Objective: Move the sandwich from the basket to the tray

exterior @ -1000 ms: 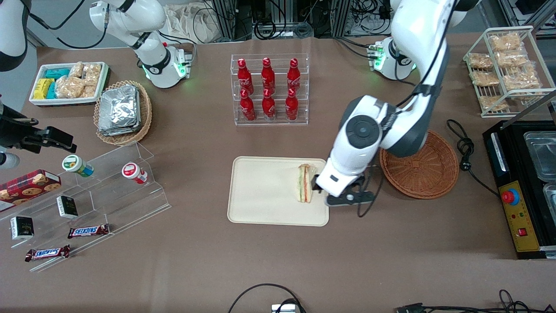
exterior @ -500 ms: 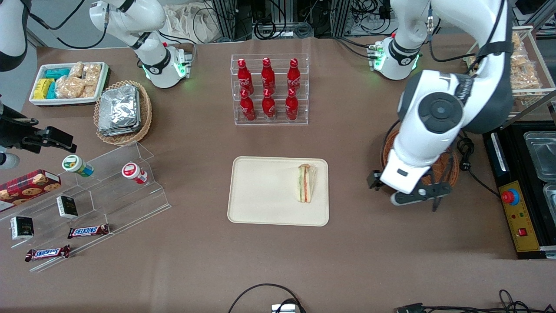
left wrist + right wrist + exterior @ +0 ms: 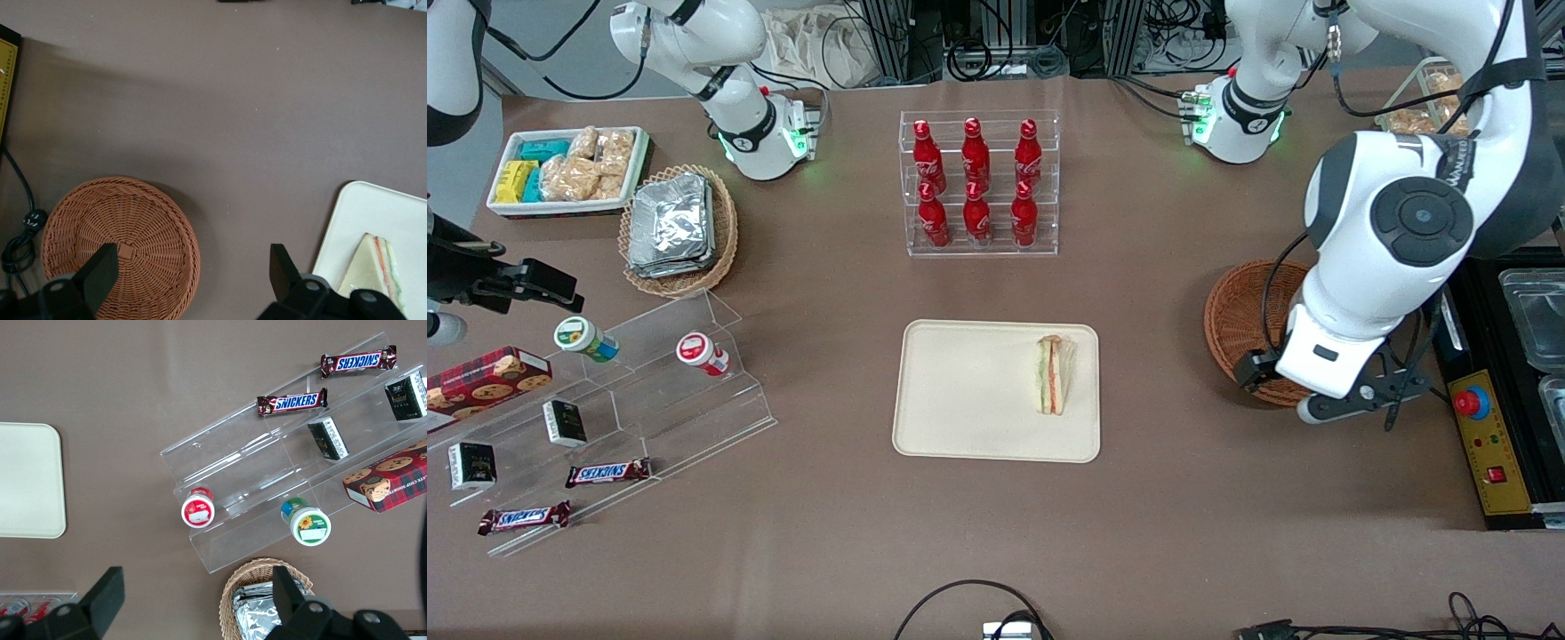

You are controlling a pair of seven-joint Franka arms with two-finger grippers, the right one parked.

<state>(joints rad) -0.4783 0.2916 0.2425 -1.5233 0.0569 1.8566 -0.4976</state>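
Observation:
The sandwich (image 3: 1052,375) (image 3: 373,267) lies on the cream tray (image 3: 969,391) (image 3: 373,213), close to the tray edge that faces the basket. The reddish-brown wicker basket (image 3: 1240,316) (image 3: 120,247) holds nothing and sits beside the tray, toward the working arm's end of the table. My left gripper (image 3: 1267,372) (image 3: 190,270) hangs high over the basket's rim, on the side nearer the front camera. It is open, with nothing between its fingers. The arm covers much of the basket in the front view.
A clear rack of red bottles (image 3: 978,182) stands farther from the front camera than the tray. A black machine (image 3: 1494,382) and a coiled cable (image 3: 1378,307) lie beside the basket. An acrylic snack shelf (image 3: 649,382) and a foil-pack basket (image 3: 679,227) sit toward the parked arm's end.
The gripper has left the sandwich on the tray and swung sideways and upward to above the basket. The sandwich has stayed where it was.

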